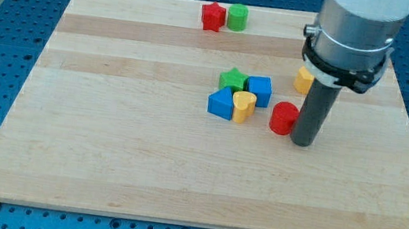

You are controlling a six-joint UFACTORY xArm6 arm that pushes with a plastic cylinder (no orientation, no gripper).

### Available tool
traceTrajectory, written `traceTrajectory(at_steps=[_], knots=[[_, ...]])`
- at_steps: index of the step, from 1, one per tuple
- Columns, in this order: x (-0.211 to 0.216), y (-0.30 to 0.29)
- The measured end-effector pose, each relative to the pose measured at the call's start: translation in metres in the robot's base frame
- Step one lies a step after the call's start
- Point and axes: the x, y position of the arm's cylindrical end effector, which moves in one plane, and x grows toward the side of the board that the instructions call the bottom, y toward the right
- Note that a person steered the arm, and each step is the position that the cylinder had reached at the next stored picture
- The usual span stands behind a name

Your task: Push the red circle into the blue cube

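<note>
Right of the central cluster on the tabletop (104, 157) you find the red circle (284, 118), a short glossy cylinder standing on its flat end, axis upright, no facing discernible. My tip (303, 142) touches its right side; this rig carries no pincer, so no grip state applies. You see the blue cube (259, 90) near, to the circle's upper left, apart from it.

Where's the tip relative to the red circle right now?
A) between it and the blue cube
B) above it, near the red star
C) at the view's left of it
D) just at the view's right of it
D: my tip sits right beside the red circle on the view's right, with the blue cube off on the circle's other side, toward the view's left.
</note>
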Motion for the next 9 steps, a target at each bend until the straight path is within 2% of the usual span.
traceTrajectory(at_steps=[4, 5, 6, 8, 9], knots=[[-0.028, 0.001], [0.001, 0.0], [0.011, -0.01], [-0.027, -0.026], [-0.031, -0.026]])
